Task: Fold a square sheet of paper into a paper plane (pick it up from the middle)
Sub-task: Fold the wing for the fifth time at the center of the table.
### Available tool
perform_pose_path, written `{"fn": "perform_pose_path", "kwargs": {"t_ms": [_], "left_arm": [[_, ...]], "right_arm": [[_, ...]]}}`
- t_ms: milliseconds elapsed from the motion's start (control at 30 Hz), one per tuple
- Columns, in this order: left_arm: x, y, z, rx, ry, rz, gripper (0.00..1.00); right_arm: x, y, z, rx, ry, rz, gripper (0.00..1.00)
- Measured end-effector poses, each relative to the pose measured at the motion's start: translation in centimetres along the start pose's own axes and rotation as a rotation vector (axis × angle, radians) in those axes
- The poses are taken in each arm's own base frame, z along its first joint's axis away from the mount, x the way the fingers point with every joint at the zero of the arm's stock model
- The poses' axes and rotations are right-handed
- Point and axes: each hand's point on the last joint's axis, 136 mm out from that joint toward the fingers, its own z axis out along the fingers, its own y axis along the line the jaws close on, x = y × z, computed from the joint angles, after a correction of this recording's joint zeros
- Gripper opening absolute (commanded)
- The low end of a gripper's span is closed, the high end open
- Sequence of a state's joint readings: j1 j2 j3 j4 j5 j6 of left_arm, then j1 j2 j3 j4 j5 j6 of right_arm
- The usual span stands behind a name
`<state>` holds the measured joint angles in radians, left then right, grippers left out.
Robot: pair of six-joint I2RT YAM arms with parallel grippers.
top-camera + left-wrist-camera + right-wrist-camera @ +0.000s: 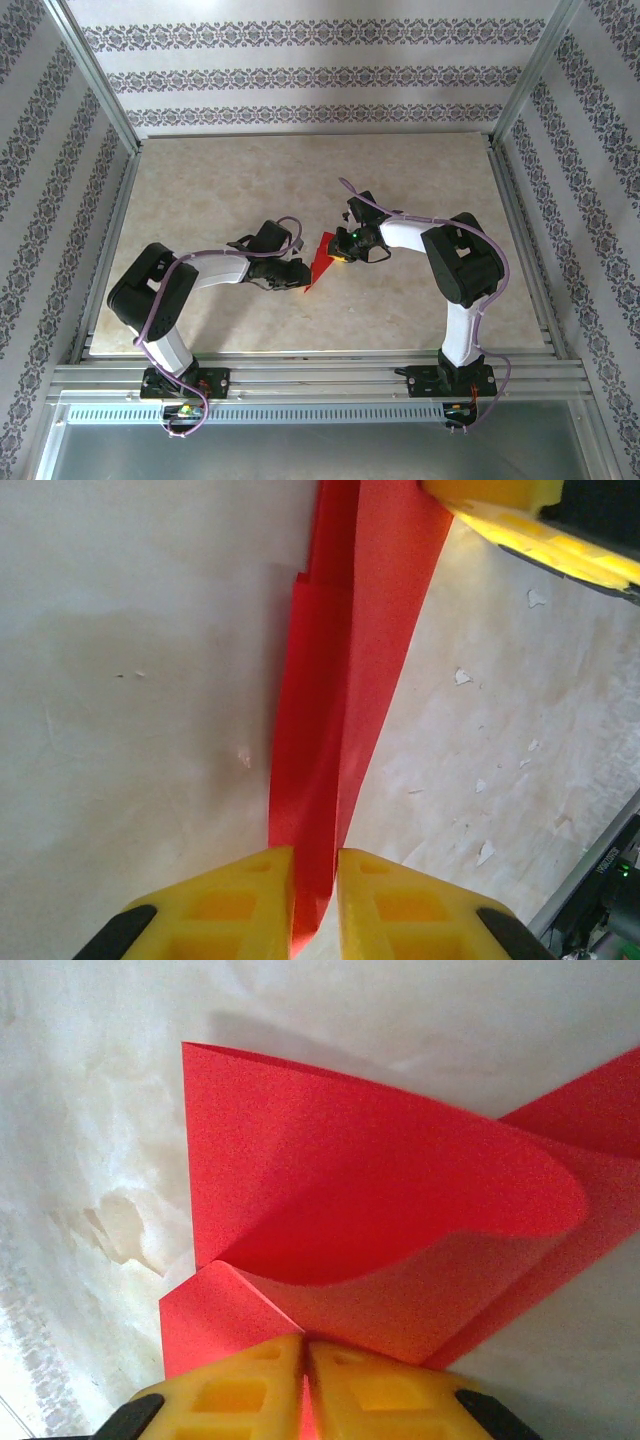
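The red square sheet of paper (pixel 320 262) is partly folded and is held by my right gripper at mid-table. In the left wrist view it is a long, narrow, layered strip (pixel 340 680) running away from my left gripper (pixel 315 880). The yellow fingers there stand close on either side of its near end. My right gripper (pixel 305 1360) is shut on a creased corner of the paper (pixel 380 1190), and a loose flap curls up above it. From above, the left gripper (pixel 300 275) is at the lower tip. The right gripper (pixel 338 250) holds the upper right edge.
The pale marble-patterned tabletop (pixel 200 190) has scuffed white flecks (pixel 465 675) near the paper. Aluminium frame rails (pixel 300 375) run along the near edge, and patterned walls stand on three sides. The right gripper's yellow finger (pixel 500 510) shows at the top of the left wrist view.
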<state>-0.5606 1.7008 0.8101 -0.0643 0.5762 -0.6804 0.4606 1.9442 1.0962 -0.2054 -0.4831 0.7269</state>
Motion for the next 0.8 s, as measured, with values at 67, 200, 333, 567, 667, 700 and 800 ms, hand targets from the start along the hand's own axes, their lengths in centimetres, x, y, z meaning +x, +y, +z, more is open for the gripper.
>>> {"fn": "perform_pose_path", "kwargs": {"t_ms": [67, 200, 333, 567, 667, 700, 800], "left_arm": [[-0.05, -0.05, -0.01, 0.001, -0.001, 0.001, 0.19], [-0.40, -0.39, -0.10, 0.007, -0.009, 0.006, 0.20], [-0.66, -0.65, -0.13, 0.012, -0.015, 0.011, 0.19], [-0.50, -0.15, 0.39, 0.001, -0.002, 0.002, 0.15], [-0.40, 0.09, 0.62, -0.004, 0.005, -0.002, 0.13], [-0.40, 0.13, 0.66, -0.005, 0.005, -0.002, 0.12], [-0.41, 0.23, 0.73, -0.008, 0.005, 0.001, 0.11]], "right_arm": [[0.01, 0.00, -0.01, 0.001, 0.001, 0.001, 0.17], [0.00, -0.01, 0.00, 0.002, 0.002, 0.002, 0.17], [-0.03, 0.01, 0.02, 0.002, 0.002, 0.001, 0.17], [-0.06, 0.03, 0.03, 0.001, 0.002, 0.001, 0.17], [-0.06, 0.03, 0.03, 0.001, 0.002, 0.001, 0.17], [-0.06, 0.03, 0.03, 0.001, 0.002, 0.001, 0.17], [-0.04, 0.01, 0.05, 0.002, 0.002, 0.001, 0.17]]}}
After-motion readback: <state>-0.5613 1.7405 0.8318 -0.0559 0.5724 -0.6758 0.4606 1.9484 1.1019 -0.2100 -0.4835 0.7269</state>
